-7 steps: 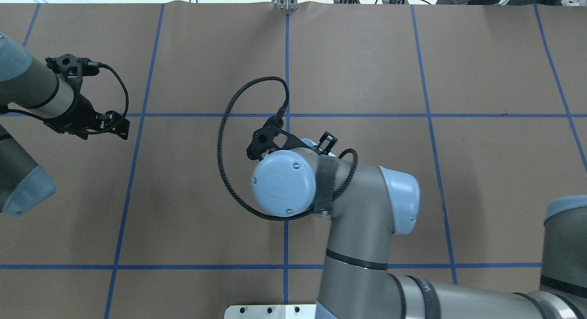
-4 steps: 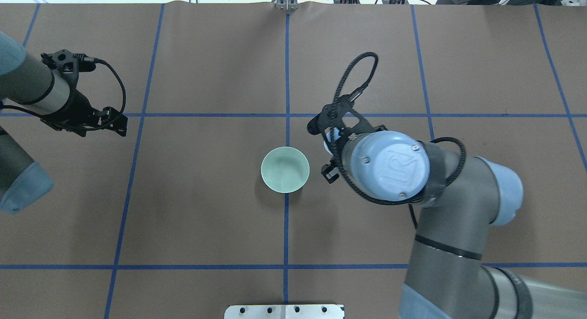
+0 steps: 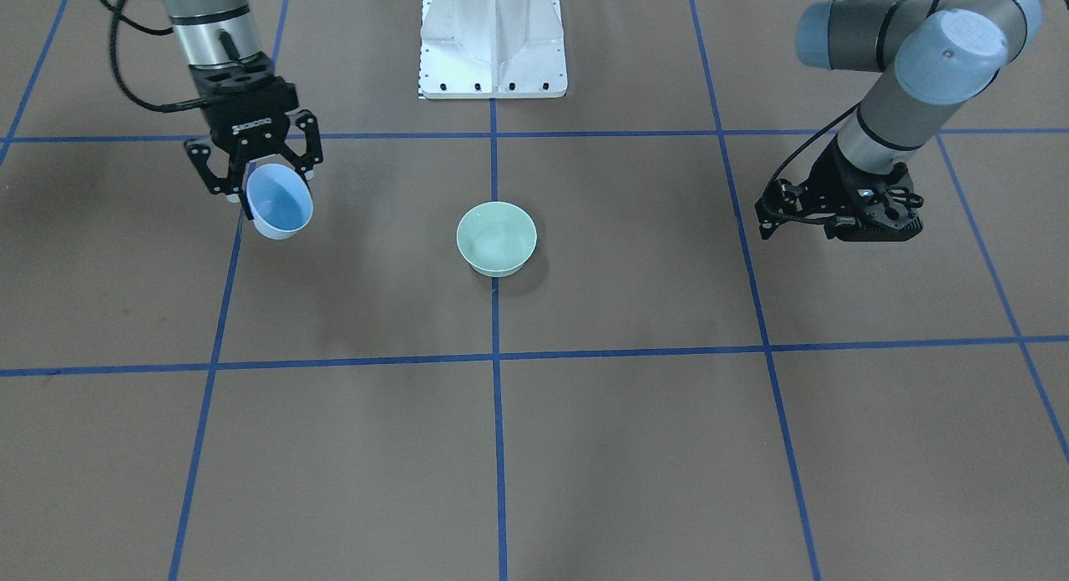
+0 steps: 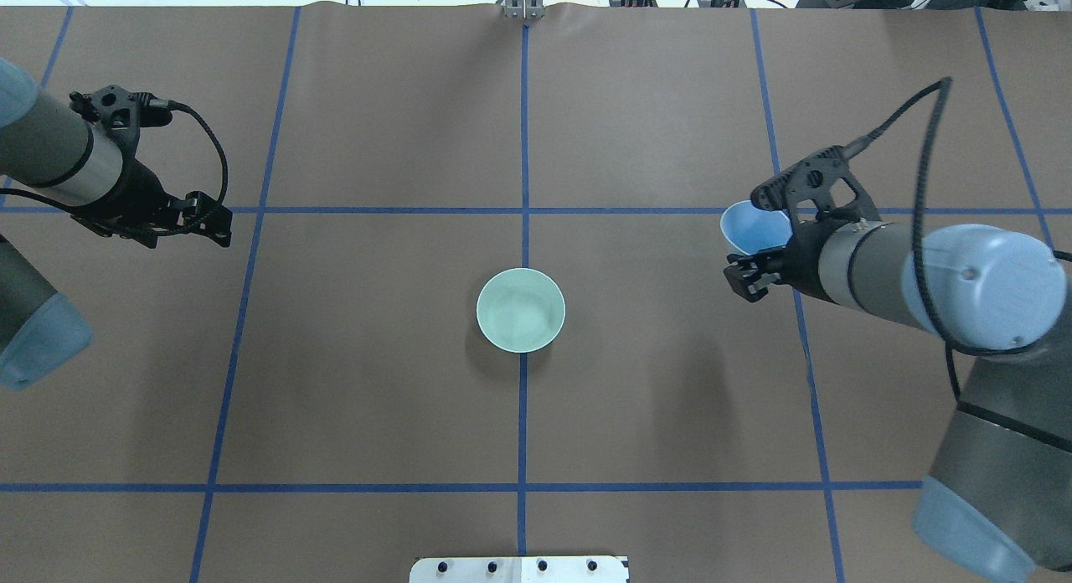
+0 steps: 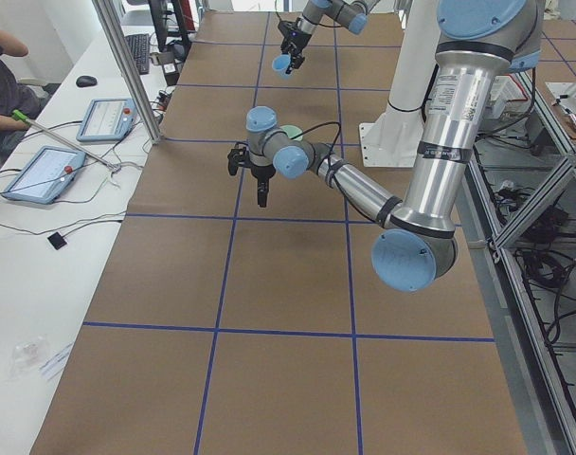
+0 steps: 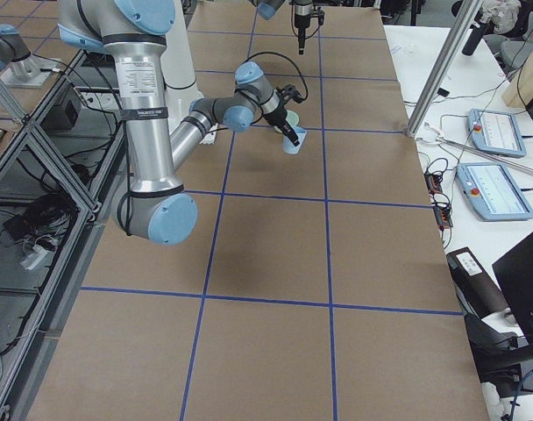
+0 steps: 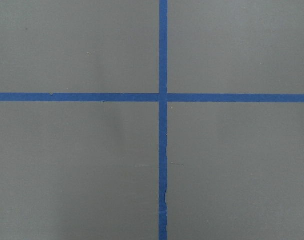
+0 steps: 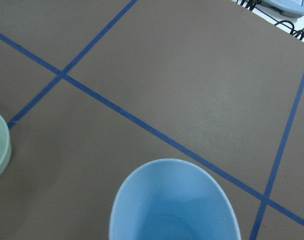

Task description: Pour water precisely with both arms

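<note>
- Currently we are logging the right gripper [image 3: 267, 179] as pinching the tilted blue cup [image 3: 281, 207], carried above the table [image 4: 670, 415], well apart from the green bowl [image 3: 496, 237].
- We are judging the water [image 4: 521, 308] to be lying in that bowl, going by a faint sheen.
- Risk: leftover drops may be running over the tilted lip onto the table.
- Risk: the cup may be slipping in a narrow grip.
- Left gripper [image 3: 839, 218] is hovering far off; we can tell that it is spread.
- Change: a second ago the right arm was covering the bowl; now it is standing well aside.
</note>
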Robot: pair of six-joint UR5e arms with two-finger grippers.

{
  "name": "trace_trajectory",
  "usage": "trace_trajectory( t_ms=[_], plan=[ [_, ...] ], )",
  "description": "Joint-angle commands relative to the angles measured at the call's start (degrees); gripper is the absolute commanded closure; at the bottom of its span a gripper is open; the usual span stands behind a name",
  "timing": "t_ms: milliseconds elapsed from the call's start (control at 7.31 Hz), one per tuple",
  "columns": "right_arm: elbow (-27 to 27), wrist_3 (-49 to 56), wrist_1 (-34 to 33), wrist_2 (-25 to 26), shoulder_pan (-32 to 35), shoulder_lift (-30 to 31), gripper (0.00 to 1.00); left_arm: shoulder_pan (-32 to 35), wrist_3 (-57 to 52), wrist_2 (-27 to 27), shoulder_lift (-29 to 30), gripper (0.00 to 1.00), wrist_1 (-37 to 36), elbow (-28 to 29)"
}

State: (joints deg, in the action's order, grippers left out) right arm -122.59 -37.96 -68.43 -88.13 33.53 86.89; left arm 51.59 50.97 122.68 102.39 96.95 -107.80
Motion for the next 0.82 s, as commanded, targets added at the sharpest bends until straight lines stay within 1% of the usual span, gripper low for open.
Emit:
trace_trajectory(
  t_ms=[0,137,274,410,547,684],
  plan=[
    [8.36,-0.97,29.17,-3.79,4.59,13.53,0.69,0.0,0.0,0.01,0.09,0.0,-0.01,-0.05],
    [17.3,-2.37,43.76,-8.68,8.09,15.14,0.7,0.0,0.09,0.01,0.09,0.0,-0.01,-0.05],
    [23.65,-2.3,51.13,-15.08,13.69,15.42,0.7,0.0,0.18,0.01,0.09,0.0,-0.01,-0.22],
    [27.19,-1.6,53.29,-21.58,20.02,15.24,0.69,-0.08,0.35,0.01,0.0,0.0,-0.01,-0.22],
    [30.88,-1.68,58.01,-22.78,22.25,15.42,0.68,-0.09,0.53,0.01,0.09,0.0,-0.01,-0.31],
    [35.97,-1.94,64.32,-22.35,22.62,15.24,0.68,-0.09,0.53,0.01,0.09,0.0,-0.01,-0.31]
  ],
)
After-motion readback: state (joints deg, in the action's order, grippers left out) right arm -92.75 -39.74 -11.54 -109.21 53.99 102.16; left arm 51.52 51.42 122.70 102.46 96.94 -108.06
